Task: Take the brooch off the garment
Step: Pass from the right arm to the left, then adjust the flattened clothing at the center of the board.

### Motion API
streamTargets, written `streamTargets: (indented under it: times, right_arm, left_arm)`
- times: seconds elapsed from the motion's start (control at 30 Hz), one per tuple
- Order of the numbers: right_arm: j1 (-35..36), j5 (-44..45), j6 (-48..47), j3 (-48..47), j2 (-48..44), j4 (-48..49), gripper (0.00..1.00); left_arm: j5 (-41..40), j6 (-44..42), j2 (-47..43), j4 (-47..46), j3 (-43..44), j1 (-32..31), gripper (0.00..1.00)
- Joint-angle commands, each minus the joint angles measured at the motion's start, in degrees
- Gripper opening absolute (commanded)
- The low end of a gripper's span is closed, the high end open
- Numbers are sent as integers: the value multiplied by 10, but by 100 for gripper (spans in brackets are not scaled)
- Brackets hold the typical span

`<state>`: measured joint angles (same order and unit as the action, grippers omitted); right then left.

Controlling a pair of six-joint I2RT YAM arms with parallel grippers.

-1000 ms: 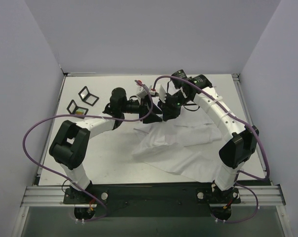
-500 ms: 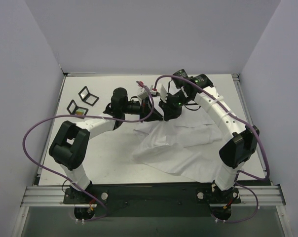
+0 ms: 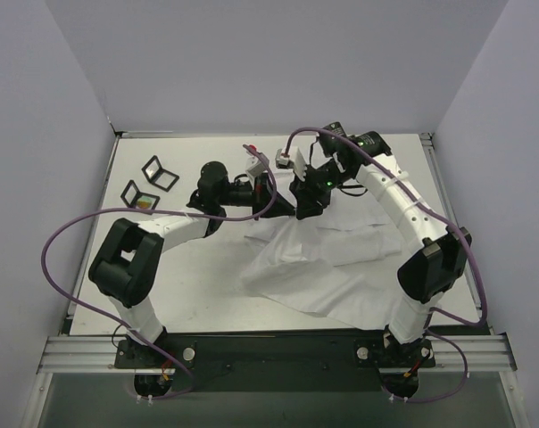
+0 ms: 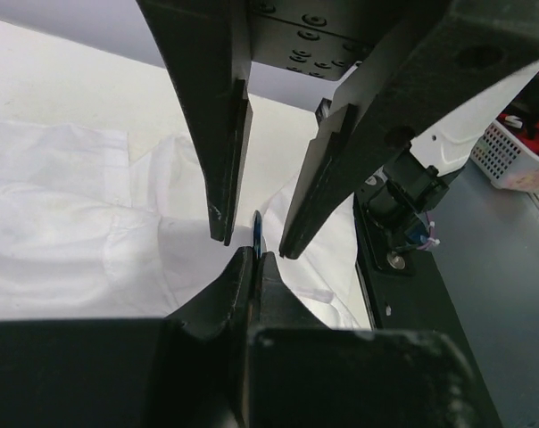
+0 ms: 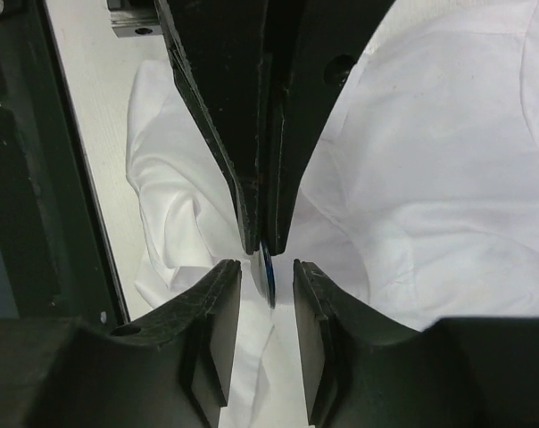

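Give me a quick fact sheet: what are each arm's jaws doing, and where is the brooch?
left gripper: jaws shut on the brooch
right gripper: jaws open, one on either side of the brooch
brooch: thin dark-blue disc, seen edge-on, above the fabric
garment: white, rumpled on the table
brooch free of the fabric: cannot tell

I saw the white table (image 3: 189, 267) carrying the crumpled garment (image 3: 332, 267) and two small black frames (image 3: 150, 181)
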<state>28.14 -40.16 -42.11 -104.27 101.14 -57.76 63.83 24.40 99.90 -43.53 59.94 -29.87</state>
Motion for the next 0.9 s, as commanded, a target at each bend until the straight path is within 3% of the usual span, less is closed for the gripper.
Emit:
streamTargets:
  times: [0.0, 0.07, 0.33, 0.53, 0.7, 0.87]
  right_arm:
    - [-39, -109, -12, 5, -20, -17, 34]
    - [-54, -154, -13, 13, -31, -8, 35]
    - [-127, -298, 11, 94, -74, 90, 36]
    - [-129, -295, 85, 156, -91, 215, 38]
    - [-136, -294, 23, 201, -106, 212, 48]
    - [-132, -274, 8, 224, -112, 213, 50]
  left_arm:
    - [4, 143, 12, -184, -11, 10, 0]
    - [6, 180, 22, -244, -14, 11, 0]
    - [-7, 259, 31, -335, -32, 13, 0]
    - [-13, 292, 36, -381, -36, 14, 0]
    - [-16, 292, 31, -379, -40, 20, 0]
    - [-20, 296, 28, -386, -40, 28, 0]
